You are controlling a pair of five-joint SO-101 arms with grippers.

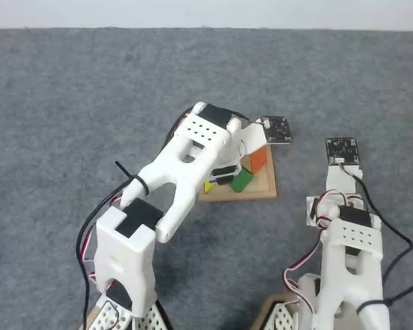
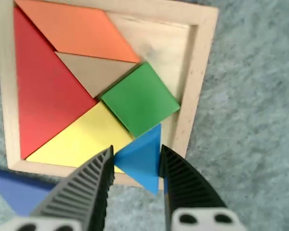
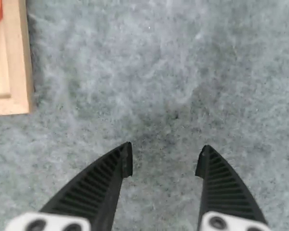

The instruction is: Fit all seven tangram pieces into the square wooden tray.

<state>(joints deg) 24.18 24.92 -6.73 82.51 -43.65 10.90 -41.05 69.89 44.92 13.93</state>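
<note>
The square wooden tray (image 2: 202, 72) holds a red triangle (image 2: 43, 91), an orange parallelogram (image 2: 82, 29), a tan triangle (image 2: 94, 72), a green square (image 2: 139, 98) and a yellow triangle (image 2: 84, 142). My left gripper (image 2: 135, 156) is shut on a small blue triangle (image 2: 142, 154), which hangs tilted over the tray's rim beside the green square. A bare wooden patch (image 2: 164, 45) shows in one corner of the tray. A second blue piece (image 2: 17, 190) lies on the carpet outside the tray. My right gripper (image 3: 164, 159) is open over bare carpet, with the tray's corner (image 3: 17, 72) off to one side.
Grey carpet (image 1: 89, 103) covers the table. In the high view the left arm (image 1: 186, 165) stretches over the tray (image 1: 261, 189) and hides much of it. The right arm (image 1: 351, 237) stands to the right of the tray.
</note>
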